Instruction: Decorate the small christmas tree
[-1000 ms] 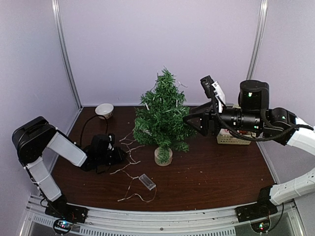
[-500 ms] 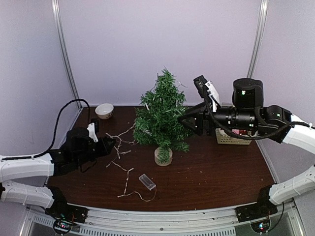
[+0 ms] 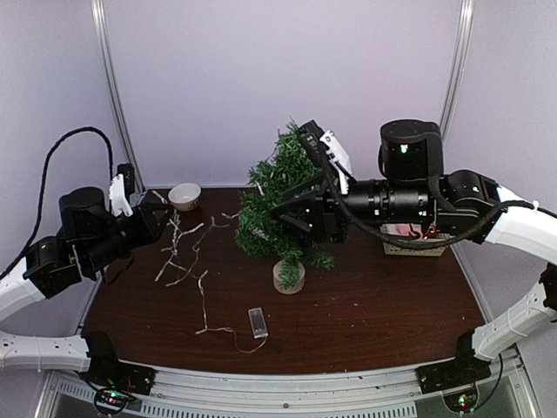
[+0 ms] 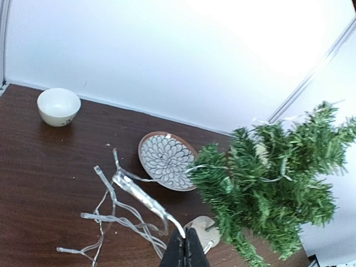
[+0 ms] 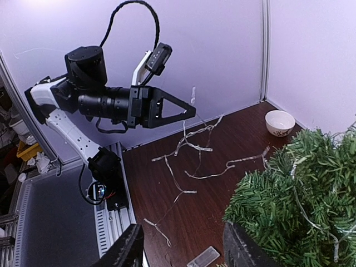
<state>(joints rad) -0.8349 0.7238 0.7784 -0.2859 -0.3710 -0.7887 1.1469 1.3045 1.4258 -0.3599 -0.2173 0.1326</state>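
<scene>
Top external shows me the small christmas tree (image 3: 261, 222) mid-table, my left gripper (image 4: 185, 239) pinching the light string (image 4: 139, 193), my right gripper (image 5: 182, 228) spread wide beside its branches.

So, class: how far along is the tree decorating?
Done: part of the light string already lies across the small christmas tree. In hand: the left gripper is shut on the string, held above the table. Left: the rest trails down to the battery box on the table; the right gripper is open beside the tree.

no readable text, no labels, no brands, no numbers
</scene>
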